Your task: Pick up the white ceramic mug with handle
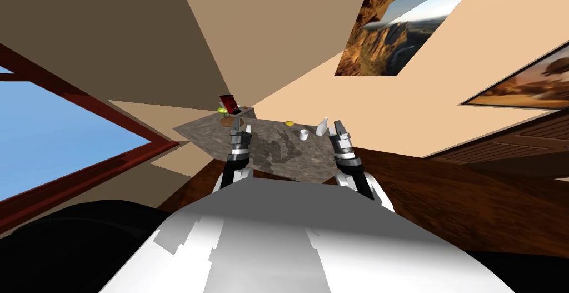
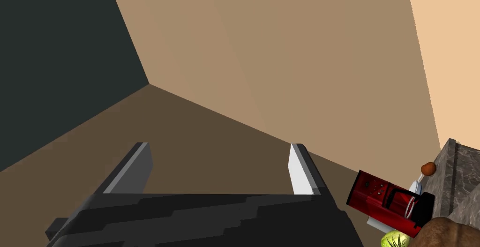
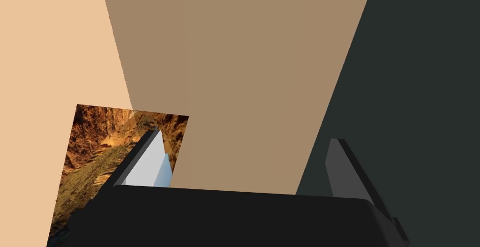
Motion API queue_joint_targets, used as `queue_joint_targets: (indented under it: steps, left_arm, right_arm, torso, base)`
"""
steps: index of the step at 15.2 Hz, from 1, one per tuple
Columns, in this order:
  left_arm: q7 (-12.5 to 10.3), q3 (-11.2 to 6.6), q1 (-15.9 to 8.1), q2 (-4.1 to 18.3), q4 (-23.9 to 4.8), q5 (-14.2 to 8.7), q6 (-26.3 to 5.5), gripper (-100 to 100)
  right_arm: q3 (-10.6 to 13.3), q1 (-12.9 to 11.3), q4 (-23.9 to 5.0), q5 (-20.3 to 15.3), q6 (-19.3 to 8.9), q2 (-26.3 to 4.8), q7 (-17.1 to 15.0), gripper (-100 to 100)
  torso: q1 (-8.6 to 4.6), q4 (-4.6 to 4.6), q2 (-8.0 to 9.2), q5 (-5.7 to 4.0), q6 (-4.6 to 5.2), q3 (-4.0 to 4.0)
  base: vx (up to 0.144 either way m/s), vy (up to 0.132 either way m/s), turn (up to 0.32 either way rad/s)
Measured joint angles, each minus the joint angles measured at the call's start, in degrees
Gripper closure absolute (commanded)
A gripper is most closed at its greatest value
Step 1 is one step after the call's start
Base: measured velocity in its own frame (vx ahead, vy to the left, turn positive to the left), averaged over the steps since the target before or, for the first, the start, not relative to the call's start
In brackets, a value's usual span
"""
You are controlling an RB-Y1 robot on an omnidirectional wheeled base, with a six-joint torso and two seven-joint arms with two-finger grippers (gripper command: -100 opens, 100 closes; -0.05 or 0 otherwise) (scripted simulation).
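A small white mug (image 1: 303, 134) stands upright on the grey stone-patterned table (image 1: 278, 156), between my two arms and nearer the right one. My right gripper (image 1: 339, 125) is raised at the table's right side, open and holding nothing, a little right of the mug. Its fingers (image 3: 149, 162) stand wide apart in the right wrist view. My left gripper (image 1: 237, 125) is raised over the table's left part, also open, its fingers (image 2: 300, 169) apart with nothing between them.
A white bottle (image 1: 322, 127) stands just right of the mug, and a yellow fruit (image 1: 289, 123) lies behind it. At the far left corner are a red and black appliance (image 1: 229, 104), a green fruit (image 1: 221, 110) and a brown item (image 1: 226, 121). Dark wood floor surrounds the table.
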State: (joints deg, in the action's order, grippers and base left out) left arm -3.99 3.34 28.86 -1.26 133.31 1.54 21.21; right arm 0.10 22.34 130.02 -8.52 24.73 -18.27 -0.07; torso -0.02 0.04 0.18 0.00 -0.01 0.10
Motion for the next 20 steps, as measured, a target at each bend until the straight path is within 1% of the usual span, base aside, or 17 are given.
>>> queue_joint_targets:
  steps: [8, 12, 18, 20]
  left_arm:
    - [0.0, 0.0, 0.01, 0.0, 0.0, 0.0, 0.0, 0]
    - [0.0, 0.0, 0.0, 0.0, 0.0, 0.0, 0.0, 0]
    - [0.0, 0.0, 0.0, 0.0, 0.0, 0.0, 0.0, 0]
    - [0.0, 0.0, 0.0, 0.0, 0.0, 0.0, 0.0, 0]
  right_arm:
    - [0.0, -2.4, -4.58, -4.16, 3.04, -9.3, -2.38, -100]
    - [0.26, -3.93, -7.73, -6.93, 4.87, -14.36, -3.8, -100]
    - [0.25, -5.0, -11.23, -10.19, 7.26, -21.81, -5.84, -100]
    - [0.63, -6.21, -13.72, -11.92, 8.41, -24.55, -6.74, -100]
  torso:
    - [0.02, -0.02, -0.09, 0.0, 0.01, -0.05]
    - [0.03, -0.03, -0.14, 0.01, -0.01, -0.08]
    - [0.02, -0.04, -0.2, 0.01, -0.02, -0.12]
    - [0.03, -0.05, -0.24, 0.01, -0.03, -0.14]
  base:
    - [-0.026, 0.009, 0.101]
    - [-0.013, 0.011, 0.131]
    - [-0.001, 0.012, 0.138]
    - [0.007, 0.01, 0.129]
